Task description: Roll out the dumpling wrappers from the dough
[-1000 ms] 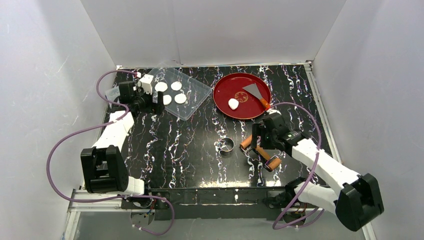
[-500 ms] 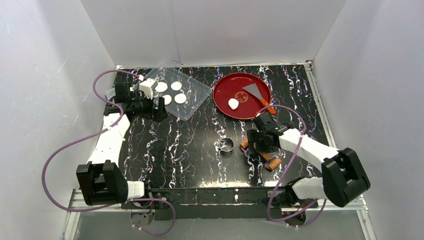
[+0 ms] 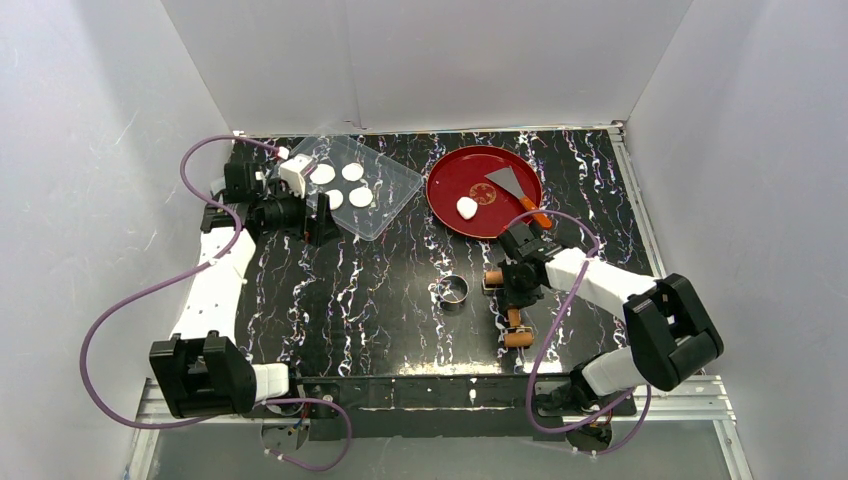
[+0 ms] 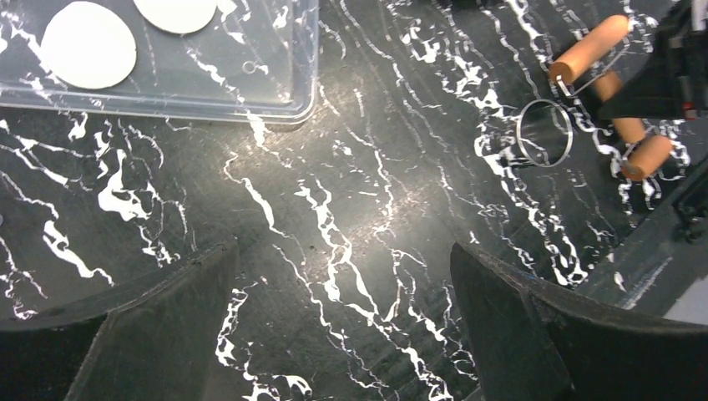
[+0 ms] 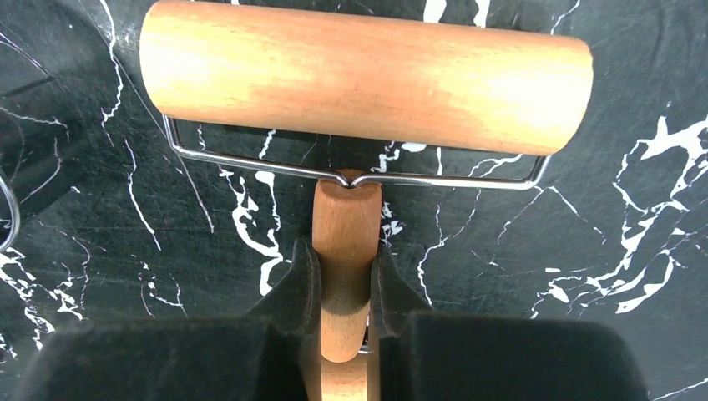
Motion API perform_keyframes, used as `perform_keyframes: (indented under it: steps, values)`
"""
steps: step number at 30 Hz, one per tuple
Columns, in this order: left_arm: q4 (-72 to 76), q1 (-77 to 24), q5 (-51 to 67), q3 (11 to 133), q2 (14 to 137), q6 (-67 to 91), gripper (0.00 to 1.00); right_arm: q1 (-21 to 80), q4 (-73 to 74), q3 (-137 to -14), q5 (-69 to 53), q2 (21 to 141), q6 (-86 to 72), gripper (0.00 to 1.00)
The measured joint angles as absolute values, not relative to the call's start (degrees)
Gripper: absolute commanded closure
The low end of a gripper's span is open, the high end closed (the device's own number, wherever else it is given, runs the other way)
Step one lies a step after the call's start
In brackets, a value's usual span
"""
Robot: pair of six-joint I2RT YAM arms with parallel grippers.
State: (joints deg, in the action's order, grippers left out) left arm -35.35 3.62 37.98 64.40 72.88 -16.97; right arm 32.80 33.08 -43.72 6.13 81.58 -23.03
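Note:
The dough [image 3: 466,207], a small white lump, lies on the red plate [image 3: 447,175]. Several dumpling wrappers [image 3: 352,171] lie as round white discs in the clear tray [image 3: 398,190]; two of these wrappers [image 4: 88,43] show in the left wrist view. My right gripper [image 3: 514,290] is shut on the wooden handle [image 5: 346,225] of the rolling pin [image 5: 367,75], which lies on the table. My left gripper [image 3: 318,213] hangs open beside the tray's near-left edge, with only the black table between its fingers [image 4: 159,326].
A small metal ring [image 3: 454,290] stands left of the rolling pin, and this ring [image 4: 544,134] also shows in the left wrist view. A grey scraper [image 3: 508,183] with an orange handle rests on the red plate. White walls enclose the table.
My right gripper came down and shut on the rolling pin's handle, and the pin has turned to lie more near-to-far. The left arm shifted slightly and stayed open.

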Motion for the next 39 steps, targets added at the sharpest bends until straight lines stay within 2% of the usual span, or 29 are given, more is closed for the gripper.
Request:
perform_keyframes:
  steps: [6, 10, 19, 23, 30, 34, 39]
  values:
    - [-39.16, 3.46, 43.4, 67.9, 72.88, -16.93, 0.01, 32.8, 35.07, -43.99, 3.7, 79.59, -23.24, 0.99]
    - [-41.98, 1.3, 46.89, 70.3, 72.86, -17.72, 0.0, 32.82, 38.39, -47.11, -2.33, 76.05, -23.09, 0.99]
    - [-49.41, -14.41, 44.6, 80.09, 71.81, -23.73, 0.0, 33.01, 40.29, -64.1, -21.02, 74.22, -24.29, 0.99]
    - [-53.74, -18.83, 40.93, 86.13, 70.46, -29.1, 0.01, 35.14, 40.21, -74.65, -28.45, 81.36, -25.82, 0.99]
    - [-59.77, -26.87, 33.87, 87.85, 63.31, -45.3, 0.0, 40.8, 40.56, -97.49, -38.46, 101.1, -28.01, 0.99]
    - [-62.94, -28.36, 30.35, 89.43, 63.35, -56.55, 0.01, 43.4, 40.64, -103.79, -41.6, 105.93, -29.32, 0.99]
    - [-68.75, -28.8, 27.42, 89.41, 64.45, -68.77, 0.01, 45.84, 41.32, -105.67, -44.03, 106.21, -29.85, 0.99]
